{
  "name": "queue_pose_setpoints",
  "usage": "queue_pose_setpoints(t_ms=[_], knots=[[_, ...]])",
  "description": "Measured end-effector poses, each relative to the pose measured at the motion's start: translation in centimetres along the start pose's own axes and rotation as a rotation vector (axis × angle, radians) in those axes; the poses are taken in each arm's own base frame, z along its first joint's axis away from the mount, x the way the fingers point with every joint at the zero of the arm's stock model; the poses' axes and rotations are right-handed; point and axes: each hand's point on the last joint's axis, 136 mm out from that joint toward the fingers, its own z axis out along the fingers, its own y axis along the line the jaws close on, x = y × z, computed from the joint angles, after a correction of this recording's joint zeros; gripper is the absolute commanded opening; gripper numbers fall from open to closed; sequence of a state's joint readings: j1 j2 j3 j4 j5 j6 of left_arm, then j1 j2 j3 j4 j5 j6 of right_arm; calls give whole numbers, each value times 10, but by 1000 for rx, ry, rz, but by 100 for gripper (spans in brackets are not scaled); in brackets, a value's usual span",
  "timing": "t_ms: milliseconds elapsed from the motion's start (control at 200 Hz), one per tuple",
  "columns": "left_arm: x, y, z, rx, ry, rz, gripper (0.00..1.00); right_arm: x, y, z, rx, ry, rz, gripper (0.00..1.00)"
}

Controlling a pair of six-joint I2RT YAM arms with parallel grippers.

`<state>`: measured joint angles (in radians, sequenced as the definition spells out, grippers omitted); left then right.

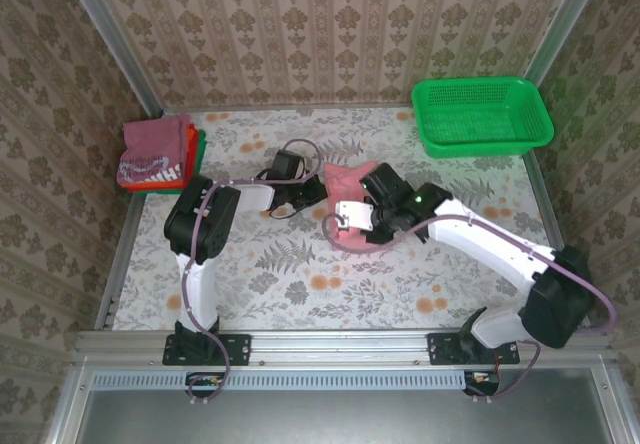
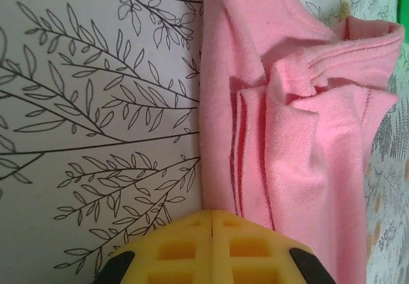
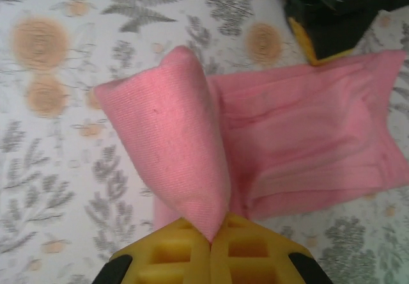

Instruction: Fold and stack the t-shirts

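The half-folded salmon-pink cloth t-shirt [image 3: 307,130] lies left of, and nearer than, the green plastic mesh basket [image 1: 485,145]; the right gripper [image 3: 213,228] pinches a raised peak of it; the left gripper [image 2: 211,219] is closed at its edge, whether on cloth I cannot tell; a slipping pinch could undo the fold; the folded maroon, red-orange and green shirt stack [image 1: 155,154] sits far left of the basket; fern-printed tabletop [image 1: 300,274], damask-papered walls [image 1: 300,34].

Salmon-pink plain cloth t-shirt [image 1: 340,177]: mid-table, partly folded, several layers stacked flat, one portion drawn up into peak. Maroon folded cloth t-shirt with white print [image 1: 152,150]: far-left corner, topmost of stack. Red-orange folded t-shirt [image 1: 189,154]: beneath it. Green folded t-shirt [image 1: 201,142]: lowest, edge showing.
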<state>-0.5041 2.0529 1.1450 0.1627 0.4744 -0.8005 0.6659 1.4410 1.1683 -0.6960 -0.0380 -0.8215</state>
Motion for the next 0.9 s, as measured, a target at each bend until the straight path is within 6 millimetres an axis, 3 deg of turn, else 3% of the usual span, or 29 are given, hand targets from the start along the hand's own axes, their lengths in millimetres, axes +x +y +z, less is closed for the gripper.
queue_pose_setpoints(t_ms=[495, 900], knots=[[-1, 2, 0, 68, 47, -53, 0, -4, -114, 42, 79, 45, -46, 0], [-1, 3, 1, 63, 90, -78, 0, -5, -145, 85, 82, 59, -54, 0]])
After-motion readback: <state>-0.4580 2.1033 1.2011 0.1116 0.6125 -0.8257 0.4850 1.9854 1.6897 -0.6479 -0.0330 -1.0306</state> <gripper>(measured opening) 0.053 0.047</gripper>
